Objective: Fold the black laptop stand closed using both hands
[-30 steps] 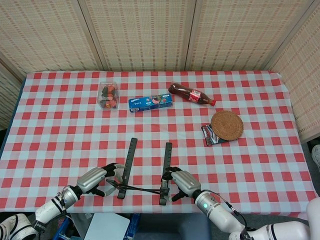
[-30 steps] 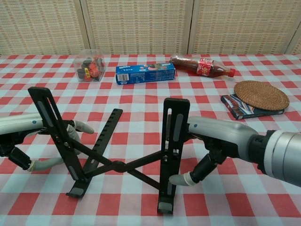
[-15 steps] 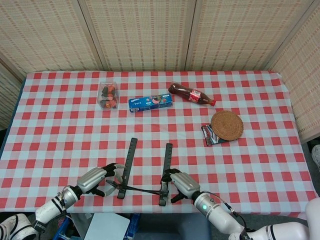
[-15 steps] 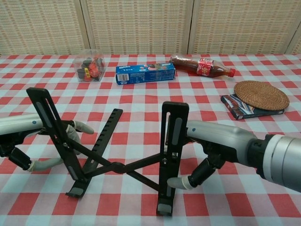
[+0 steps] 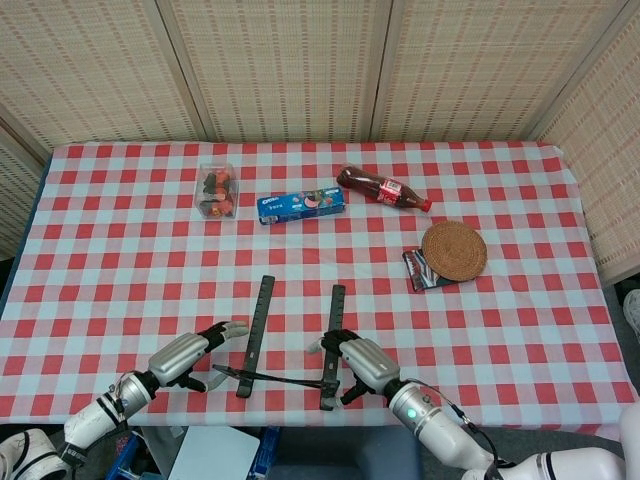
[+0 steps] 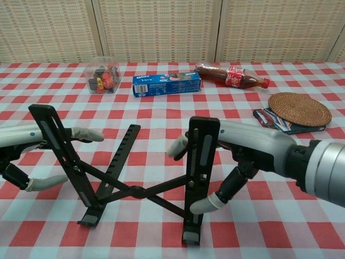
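A black laptop stand [image 6: 129, 178] sits open at the bottom centre of the frame, on a counter [image 5: 120, 260] covered in a red and white checked cloth. In the chest view its two slotted arms rise upright, joined low down by crossed struts forming an X.

The right hand [image 6: 237, 156] shows just right of the stand's right upright. It wraps that upright, with one fingertip [image 6: 177, 145] curling round the left side of the bar and another below near the base, so it is grasping the stand. The left hand [image 6: 32, 156] sits at the lower left, beside the left upright. Its fingers are spread apart, one reaching past the bar near its top and one lower down; whether they touch the bar cannot be told, and it grips nothing.

Further back, toward the upper middle of the frame, lie a clear box of small dark and red items [image 5: 216, 190], a blue Oreo cookie box [image 5: 302, 206] and a cola bottle [image 5: 384, 189] on its side. At the right, a round woven coaster [image 5: 454, 250] rests partly on a dark packet [image 5: 420, 272].
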Controlling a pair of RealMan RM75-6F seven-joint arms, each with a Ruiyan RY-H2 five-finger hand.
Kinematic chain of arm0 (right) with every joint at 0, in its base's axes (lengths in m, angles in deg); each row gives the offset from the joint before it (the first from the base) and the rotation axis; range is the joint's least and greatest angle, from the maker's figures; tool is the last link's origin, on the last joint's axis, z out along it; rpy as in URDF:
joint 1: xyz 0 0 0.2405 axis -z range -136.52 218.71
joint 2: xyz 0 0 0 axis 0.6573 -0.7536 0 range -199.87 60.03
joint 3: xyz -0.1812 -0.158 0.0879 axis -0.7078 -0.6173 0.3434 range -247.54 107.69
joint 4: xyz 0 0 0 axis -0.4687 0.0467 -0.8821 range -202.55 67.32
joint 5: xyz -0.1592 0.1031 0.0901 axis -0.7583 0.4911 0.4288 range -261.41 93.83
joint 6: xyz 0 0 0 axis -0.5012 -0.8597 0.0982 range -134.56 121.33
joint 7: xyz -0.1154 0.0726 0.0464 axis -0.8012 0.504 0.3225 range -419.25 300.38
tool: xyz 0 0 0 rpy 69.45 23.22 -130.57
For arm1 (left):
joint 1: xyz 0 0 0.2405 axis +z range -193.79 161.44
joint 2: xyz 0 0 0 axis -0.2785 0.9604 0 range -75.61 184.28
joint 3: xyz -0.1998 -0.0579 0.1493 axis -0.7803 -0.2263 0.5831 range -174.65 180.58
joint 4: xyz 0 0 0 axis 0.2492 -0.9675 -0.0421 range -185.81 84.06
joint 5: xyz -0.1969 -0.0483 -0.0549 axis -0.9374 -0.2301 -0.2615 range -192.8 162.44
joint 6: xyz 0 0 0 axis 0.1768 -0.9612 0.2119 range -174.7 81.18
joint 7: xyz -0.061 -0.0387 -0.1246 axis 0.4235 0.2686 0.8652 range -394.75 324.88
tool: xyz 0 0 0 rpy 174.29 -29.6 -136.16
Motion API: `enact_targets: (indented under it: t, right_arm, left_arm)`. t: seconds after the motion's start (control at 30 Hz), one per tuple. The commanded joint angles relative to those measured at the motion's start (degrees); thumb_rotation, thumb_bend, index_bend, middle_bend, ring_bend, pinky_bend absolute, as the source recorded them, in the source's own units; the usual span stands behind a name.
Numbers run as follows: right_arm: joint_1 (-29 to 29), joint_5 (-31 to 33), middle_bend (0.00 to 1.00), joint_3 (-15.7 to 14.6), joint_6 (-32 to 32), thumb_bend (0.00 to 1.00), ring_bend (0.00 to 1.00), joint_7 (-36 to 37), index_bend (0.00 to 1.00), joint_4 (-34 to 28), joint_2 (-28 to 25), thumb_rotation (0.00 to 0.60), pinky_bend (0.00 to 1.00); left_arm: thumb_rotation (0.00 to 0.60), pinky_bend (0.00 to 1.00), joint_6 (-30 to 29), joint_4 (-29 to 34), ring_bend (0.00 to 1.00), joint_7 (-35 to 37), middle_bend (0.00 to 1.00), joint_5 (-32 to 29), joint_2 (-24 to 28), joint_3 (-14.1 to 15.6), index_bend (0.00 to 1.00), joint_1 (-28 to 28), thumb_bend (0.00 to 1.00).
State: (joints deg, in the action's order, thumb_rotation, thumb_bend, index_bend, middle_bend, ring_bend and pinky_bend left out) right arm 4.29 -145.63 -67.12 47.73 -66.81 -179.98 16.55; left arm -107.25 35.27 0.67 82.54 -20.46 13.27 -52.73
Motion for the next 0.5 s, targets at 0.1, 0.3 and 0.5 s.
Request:
enact_targets:
  t: [0.1, 0.3, 0.5]
  right_arm:
    - [1.1, -1.4, 0.13, 1.9, 2.5, 0.03, 0.07, 1.8, 0.06, 0.8, 1.4, 0.6, 0.08]
    - [2.1, -1.7, 0.11, 3.8, 5.9, 0.06, 0.06, 1.7, 0.03, 3.1, 3.4, 0.6, 0.08]
    - [3.5, 0.2, 0.01, 6.9, 9.6, 0.08, 0.0, 3.2, 0.0, 6.2, 5.0, 0.6, 0.04]
  left_arm:
    - [0.6, 0.19, -0.7, 0.7, 0.0, -0.2, 0.0, -0.1, 1.2, -0.2, 0.04, 0.2, 0.43]
    - [0.6, 0.19, -1.8, 1.1, 0.0, -0.4, 0.0, -0.3, 2.8, -0.6, 0.03, 0.7, 0.43]
    - [0.6, 0.18, -2.2, 1.4, 0.0, -1.6, 0.0, -0.2, 4.3, -0.8, 0.03, 0.9, 0.43]
